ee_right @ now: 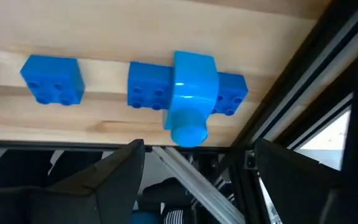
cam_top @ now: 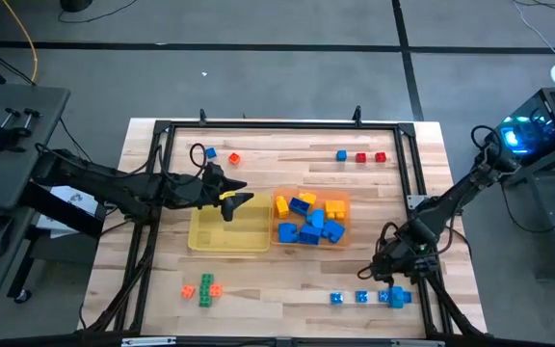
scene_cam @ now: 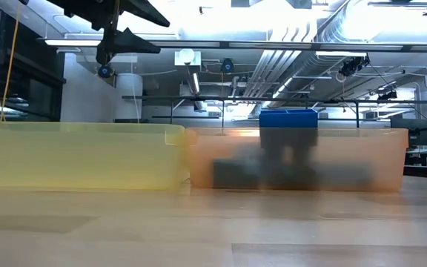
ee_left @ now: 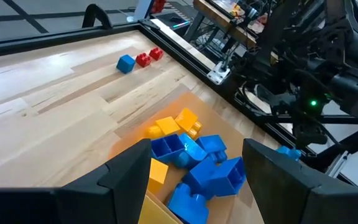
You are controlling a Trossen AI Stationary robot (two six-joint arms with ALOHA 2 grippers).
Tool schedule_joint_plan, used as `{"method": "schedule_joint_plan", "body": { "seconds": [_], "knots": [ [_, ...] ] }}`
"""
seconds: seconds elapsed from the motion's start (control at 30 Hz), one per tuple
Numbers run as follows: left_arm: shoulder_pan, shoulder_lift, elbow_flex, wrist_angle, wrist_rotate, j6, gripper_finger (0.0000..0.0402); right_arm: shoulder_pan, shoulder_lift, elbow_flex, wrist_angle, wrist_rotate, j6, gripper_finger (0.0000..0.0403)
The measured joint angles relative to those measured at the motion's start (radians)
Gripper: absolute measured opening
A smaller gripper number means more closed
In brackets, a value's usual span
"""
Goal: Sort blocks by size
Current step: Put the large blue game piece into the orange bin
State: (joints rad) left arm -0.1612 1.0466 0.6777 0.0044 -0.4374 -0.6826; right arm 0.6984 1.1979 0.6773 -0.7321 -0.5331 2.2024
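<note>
Blocks [cam_top: 310, 224] in orange tray [cam_top: 345, 224] | left tool [cam_top: 231, 200] spread, empty, beside | right tool [cam_top: 394, 277] spread above blue block [cam_top: 397, 297]

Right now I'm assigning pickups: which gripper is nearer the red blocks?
Right. The right gripper is at the front edge, below the red blocks; the left gripper hovers over the yellow tray.

Black jointed arms, angular black claws
</note>
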Motion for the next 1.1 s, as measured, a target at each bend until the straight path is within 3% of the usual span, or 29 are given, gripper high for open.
{"method": "schedule_joint_plan", "body": {
  "seconds": [0.2,0.43,0.77,1.1],
  "knots": [
    [0.000,0.000,0.000,0.000,0.001,0.014,0.0237,-0.001,0.009,0.000,0.028,-0.004,-0.042,0.0300],
    [0.000,0.000,0.000,0.000,0.001,0.014,0.0237,-0.001,0.125,0.000,0.136,-0.121,-0.152,0.0300],
    [0.000,0.000,0.000,0.000,0.001,0.014,0.0237,-0.001,0.240,0.000,0.182,-0.126,-0.205,0.0300],
    [0.000,0.000,0.000,0.000,0.009,0.013,0.0237,-0.001,0.250,0.000,0.180,-0.156,-0.221,0.0285]
  ]
}}
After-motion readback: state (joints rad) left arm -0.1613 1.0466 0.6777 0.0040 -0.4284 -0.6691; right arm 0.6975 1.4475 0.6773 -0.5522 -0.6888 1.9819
